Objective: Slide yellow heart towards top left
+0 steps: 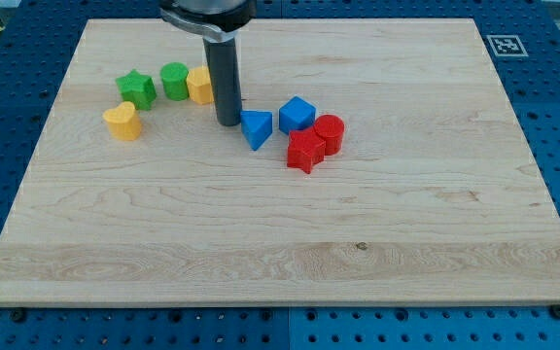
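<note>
The yellow heart lies on the wooden board at the view's left, below the green star. My tip rests on the board well to the right of the heart, just left of the blue triangle. The rod partly hides a second yellow block, which sits right of a green block. The tip touches the triangle's left side.
A blue cube, a red cylinder and a red star cluster to the right of the triangle. A printed marker tag sits off the board's top right corner. Blue perforated table surrounds the board.
</note>
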You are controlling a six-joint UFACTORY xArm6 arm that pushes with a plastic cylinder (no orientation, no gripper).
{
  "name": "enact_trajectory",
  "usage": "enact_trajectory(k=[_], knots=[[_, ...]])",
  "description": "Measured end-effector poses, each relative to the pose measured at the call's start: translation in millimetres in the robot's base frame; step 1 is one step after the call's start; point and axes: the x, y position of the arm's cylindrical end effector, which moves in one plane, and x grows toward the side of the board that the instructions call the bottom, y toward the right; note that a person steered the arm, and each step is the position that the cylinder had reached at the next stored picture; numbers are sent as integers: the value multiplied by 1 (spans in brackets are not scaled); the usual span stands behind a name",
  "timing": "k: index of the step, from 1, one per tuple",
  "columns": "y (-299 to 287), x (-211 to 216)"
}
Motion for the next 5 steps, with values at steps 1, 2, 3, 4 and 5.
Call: enact_trajectory(k=[1,2,3,4,5], knots=[[12,6],[13,11],[6,13],[6,15],[1,17]])
